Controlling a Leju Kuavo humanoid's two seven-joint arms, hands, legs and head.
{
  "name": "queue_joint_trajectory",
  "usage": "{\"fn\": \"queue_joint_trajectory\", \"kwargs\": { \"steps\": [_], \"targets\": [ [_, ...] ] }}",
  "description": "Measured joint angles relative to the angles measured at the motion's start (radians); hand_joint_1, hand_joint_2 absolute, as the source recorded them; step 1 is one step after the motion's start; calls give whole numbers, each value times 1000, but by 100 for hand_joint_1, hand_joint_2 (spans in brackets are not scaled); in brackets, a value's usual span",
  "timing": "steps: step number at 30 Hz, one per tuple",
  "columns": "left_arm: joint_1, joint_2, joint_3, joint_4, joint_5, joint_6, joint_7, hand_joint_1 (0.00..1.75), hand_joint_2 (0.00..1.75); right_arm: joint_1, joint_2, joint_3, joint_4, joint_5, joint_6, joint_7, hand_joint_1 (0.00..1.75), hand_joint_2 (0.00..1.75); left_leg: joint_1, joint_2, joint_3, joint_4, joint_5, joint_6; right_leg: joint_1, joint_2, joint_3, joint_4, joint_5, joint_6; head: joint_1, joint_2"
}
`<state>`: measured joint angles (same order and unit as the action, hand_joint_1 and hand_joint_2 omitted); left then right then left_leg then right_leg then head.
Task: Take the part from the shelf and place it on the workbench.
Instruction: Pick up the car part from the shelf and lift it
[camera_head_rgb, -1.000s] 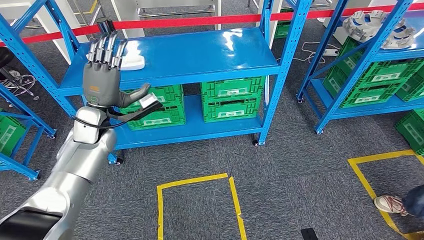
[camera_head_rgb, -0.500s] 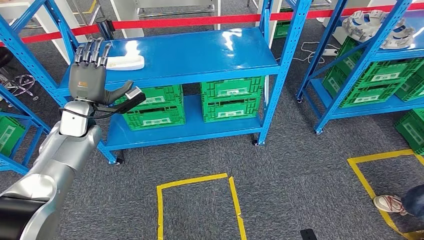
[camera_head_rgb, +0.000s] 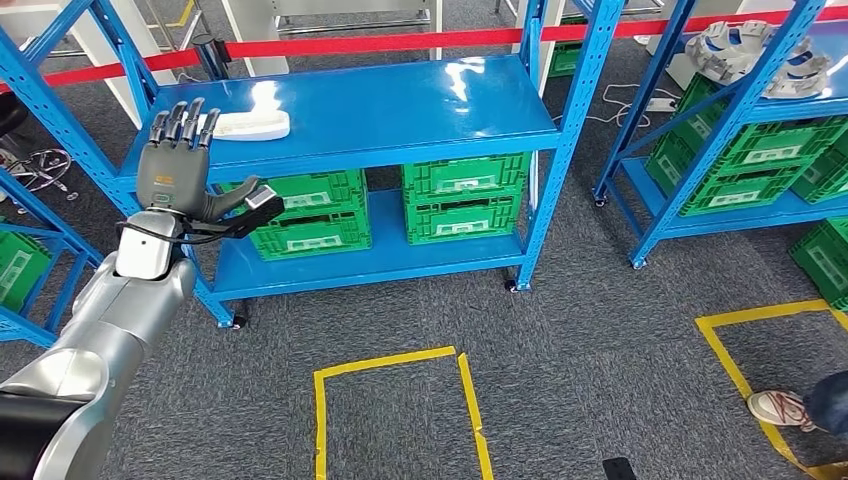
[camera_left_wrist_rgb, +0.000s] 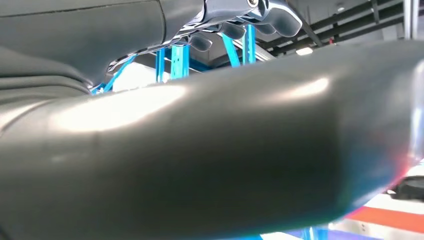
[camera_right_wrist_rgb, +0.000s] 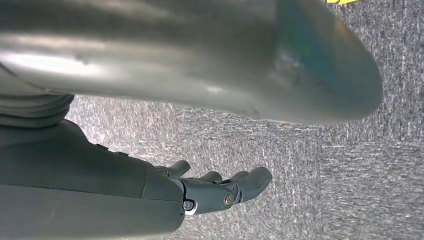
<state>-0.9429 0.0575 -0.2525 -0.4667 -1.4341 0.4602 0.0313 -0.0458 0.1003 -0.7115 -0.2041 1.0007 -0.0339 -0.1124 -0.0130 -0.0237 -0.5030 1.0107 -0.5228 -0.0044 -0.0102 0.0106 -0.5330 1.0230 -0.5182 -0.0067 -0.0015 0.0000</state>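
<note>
Yellow floor tape (camera_head_rgb: 395, 395) marks a square on the grey carpet nearest the robot, and a person's shoe (camera_head_rgb: 782, 408) stands by another taped square off to the right. Above the carpet the silver left arm rises to its dark grey left hand (camera_head_rgb: 178, 170), which is raised in front of the blue metal shelf (camera_head_rgb: 400, 110), fingers straight and spread, thumb out to the side, holding nothing. The right hand (camera_right_wrist_rgb: 220, 192) hangs over the carpet in the right wrist view with its fingers loosely curled; nothing is in it, but I cannot tell whether it counts as closed.

Beyond the left fingertips lies the flat white plastic-looking part (camera_head_rgb: 250, 124), resting on the top board near that board's left end, not touched. Green plastic crates (camera_head_rgb: 390, 205) sit on the board below.

The part looks thin, stiff and probably light, and the glossy painted board would likely let it slide if pushed. A sound hold would be across its narrow width near the middle, thumb under one long edge and fingers over the other, so it does not tip.
</note>
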Motion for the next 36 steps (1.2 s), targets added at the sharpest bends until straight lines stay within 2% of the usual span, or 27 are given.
{"fn": "queue_joint_trajectory", "kwargs": {
  "steps": [8, 22, 36],
  "targets": [
    [-6, -64, 1, 12, -8, 0, -13, 0, 0, -4, 0, -16, 0, -4, -7, 6, 0, 0, 0, 2, 0, 0, 0, 0, -1, 2, 0, 0, 1, 1, 0, 0],
    [-16, -86, 4, 12, -12, -37, -60, 0, 0, -4, 1, -34, 0, -10, -9, 10, 0, 0, 0, 2, 0, 0, 0, 0, 0, 2, 0, 0, 1, 1, 0, 0],
    [-54, -125, 7, 11, -28, -116, -56, 0, 0, -5, 2, -51, 0, -7, -9, 2, 0, 0, 0, 2, 0, 0, 0, 0, 0, 2, 0, 0, 1, 1, 0, 0]
  ]
}}
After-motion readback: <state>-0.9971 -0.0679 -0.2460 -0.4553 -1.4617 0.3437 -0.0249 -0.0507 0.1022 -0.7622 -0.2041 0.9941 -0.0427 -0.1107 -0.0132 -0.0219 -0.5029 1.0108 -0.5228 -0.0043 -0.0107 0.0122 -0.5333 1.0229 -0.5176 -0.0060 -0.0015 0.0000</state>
